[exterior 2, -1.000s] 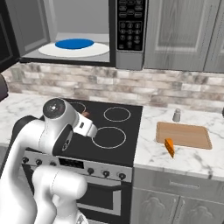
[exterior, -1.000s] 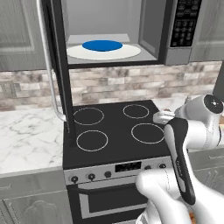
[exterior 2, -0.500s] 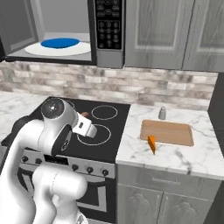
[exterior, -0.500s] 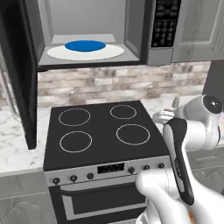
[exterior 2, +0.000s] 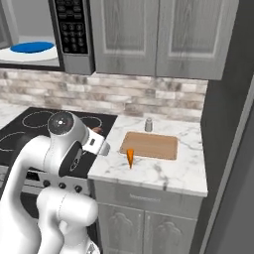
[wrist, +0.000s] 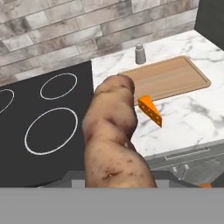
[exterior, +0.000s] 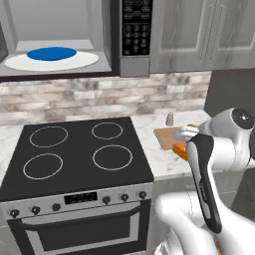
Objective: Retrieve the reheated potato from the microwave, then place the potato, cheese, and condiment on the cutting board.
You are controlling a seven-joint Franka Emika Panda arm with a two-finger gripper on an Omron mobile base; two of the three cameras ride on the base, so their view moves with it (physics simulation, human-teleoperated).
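The potato is being held right at the fingers, rising from between them in the hand view; the tips themselves are hidden behind it, so a pinch on it is being inferred, not plainly seen. In the right base view the gripper is hanging over the stove's right edge, beside the marble counter.

Ahead of the fingers and to their right, the cutting board is lying flat on the counter. The cheese is resting just off the board's near edge — nearer the fingers than the board itself. The condiment is standing beyond the board's far left corner, by the brick wall.

The risk is being judged as follows: if the potato is carried low toward the board, the cheese could be knocked off the counter's front edge; a lumpy, long potato could also be twisted loose from a narrow pinch and dropped short.
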